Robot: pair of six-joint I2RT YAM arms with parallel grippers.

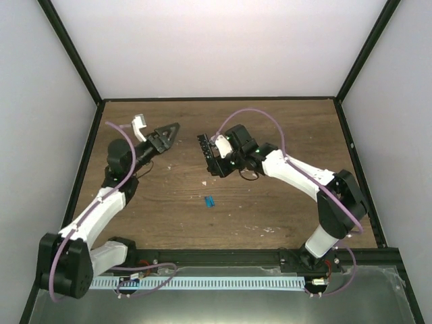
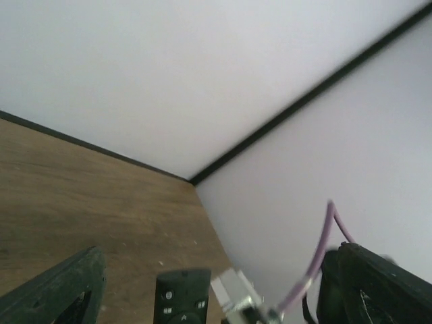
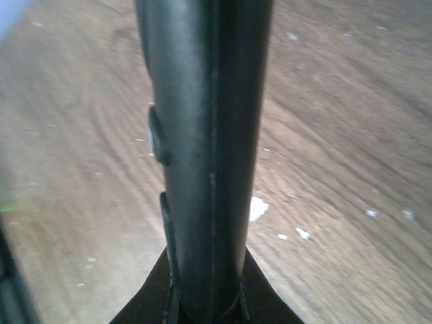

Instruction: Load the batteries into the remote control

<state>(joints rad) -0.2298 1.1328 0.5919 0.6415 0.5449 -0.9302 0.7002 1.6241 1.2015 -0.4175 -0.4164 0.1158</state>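
Observation:
My right gripper (image 1: 217, 160) is shut on the remote control (image 1: 205, 148), a slim black bar held above the wooden table near its middle. The right wrist view shows the remote control (image 3: 206, 135) edge-on, rising from between the jaws of the right gripper (image 3: 206, 307). My left gripper (image 1: 169, 133) stands open just left of the remote, pointing at it. In the left wrist view the button end of the remote control (image 2: 181, 297) lies between the spread fingers (image 2: 64, 290) of the left gripper (image 2: 216, 270), touching neither. Two blue batteries lie on the table, nearer than both grippers.
White walls with black frame bars (image 1: 219, 99) close the table at the back and sides. Small white specks (image 1: 268, 229) dot the wood at the near right. A purple cable (image 1: 260, 115) loops above the right arm.

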